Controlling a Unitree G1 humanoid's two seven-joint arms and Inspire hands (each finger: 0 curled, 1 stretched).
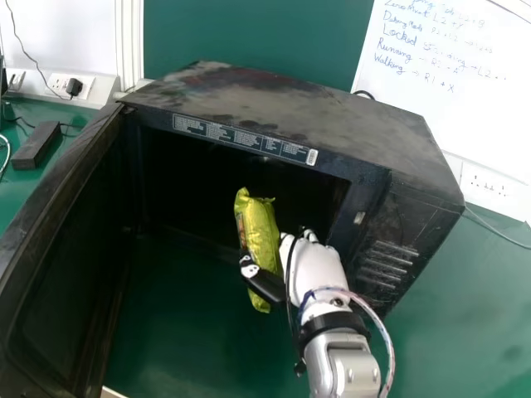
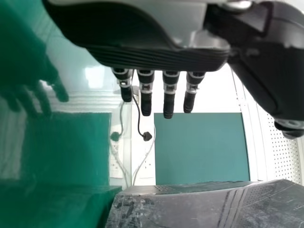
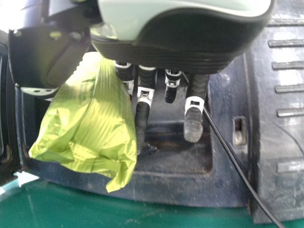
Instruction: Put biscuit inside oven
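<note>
At the mouth of the black oven, the biscuit packet stands roughly upright, its upper end against the dark opening. The right robot hand is clamped on it, thumb on one side and fingers on the other; whether any of it is past the sill cannot be told. The left robot hand shows in the left wrist view, fingers straight, holding nothing.

Step in hand, as judged: carry the packet inward. Recommended: raise its low end above the sill, advance squarely, set it down well within, and part the thumb from the fingers only once it is supported. The wrapper looks soft; firm but light pressure is advised.

Clearances: the door is swung wide on the robot's left, leaving good room there. The right side frame, with its latch slot, lies close to the fingers; a slight leftward bias is advised. The black cable beside them could snag.
</note>
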